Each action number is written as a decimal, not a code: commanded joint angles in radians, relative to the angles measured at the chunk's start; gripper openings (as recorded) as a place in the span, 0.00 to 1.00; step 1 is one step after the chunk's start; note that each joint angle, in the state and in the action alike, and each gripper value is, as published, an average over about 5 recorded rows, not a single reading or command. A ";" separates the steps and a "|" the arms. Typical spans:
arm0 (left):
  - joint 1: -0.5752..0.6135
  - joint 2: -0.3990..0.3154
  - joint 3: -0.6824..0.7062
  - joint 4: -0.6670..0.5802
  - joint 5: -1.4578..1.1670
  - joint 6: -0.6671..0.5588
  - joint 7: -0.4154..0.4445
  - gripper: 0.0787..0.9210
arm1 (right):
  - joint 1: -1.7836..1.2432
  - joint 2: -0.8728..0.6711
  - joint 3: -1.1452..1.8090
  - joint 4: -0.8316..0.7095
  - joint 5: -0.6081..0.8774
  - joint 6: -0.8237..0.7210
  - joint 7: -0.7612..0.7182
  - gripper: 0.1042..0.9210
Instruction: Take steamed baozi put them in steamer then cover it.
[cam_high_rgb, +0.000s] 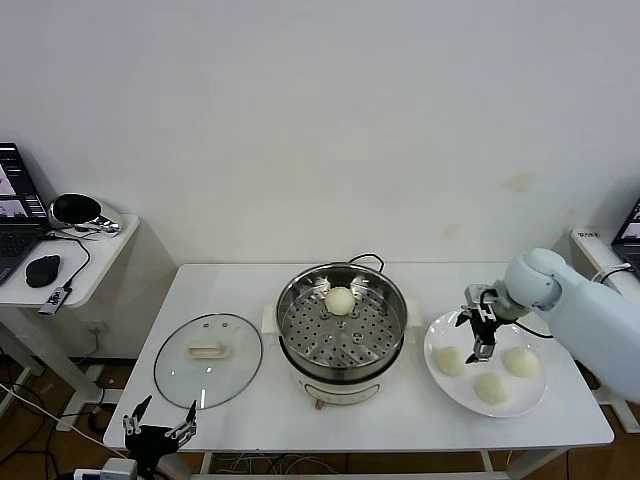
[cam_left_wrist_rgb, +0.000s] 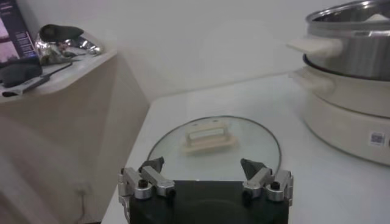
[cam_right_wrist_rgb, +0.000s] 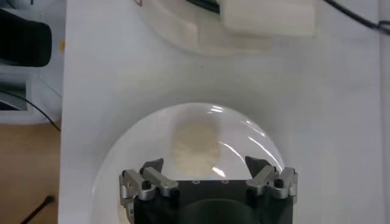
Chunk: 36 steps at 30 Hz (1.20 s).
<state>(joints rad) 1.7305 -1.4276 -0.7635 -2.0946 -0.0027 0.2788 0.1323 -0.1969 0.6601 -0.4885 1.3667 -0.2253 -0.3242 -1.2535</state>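
On the white table (cam_high_rgb: 240, 290), the steamer (cam_high_rgb: 342, 318) stands near the middle, its steel basket holding one baozi (cam_high_rgb: 340, 299) against the far side of the perforated floor. Three more baozi sit on a white plate (cam_high_rgb: 438, 340) near the table's right edge: one toward the steamer side (cam_high_rgb: 450, 361), one at the front (cam_high_rgb: 490, 388) and one toward the right edge (cam_high_rgb: 520, 362). The right gripper (cam_high_rgb: 481, 338) hangs just above the plate, over the bun nearest the steamer, its fingers spread apart with nothing between them; its wrist view shows the bun (cam_right_wrist_rgb: 195, 146) beyond the parted fingertips (cam_right_wrist_rgb: 152, 167). The cover (cam_high_rgb: 208, 359) lies flat near the left front corner of the table, handle up, just beside the steamer's base. The left gripper (cam_high_rgb: 160, 421) hangs above the front edge at the left corner, fingers spread and empty, with the cover (cam_left_wrist_rgb: 213, 146) in front of it in its wrist view.
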 joint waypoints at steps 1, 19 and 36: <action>-0.001 0.000 0.001 0.005 0.001 0.001 0.001 0.88 | -0.042 0.039 0.027 -0.050 -0.029 -0.004 0.016 0.88; 0.005 -0.008 0.006 0.009 0.010 0.000 0.002 0.88 | -0.083 0.096 0.042 -0.097 -0.090 0.013 0.055 0.88; -0.002 -0.008 0.009 0.021 0.011 -0.001 0.003 0.88 | -0.086 0.115 0.049 -0.129 -0.109 0.005 0.041 0.80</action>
<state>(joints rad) 1.7279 -1.4366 -0.7541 -2.0735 0.0084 0.2780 0.1354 -0.2781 0.7736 -0.4408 1.2379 -0.3267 -0.3195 -1.2159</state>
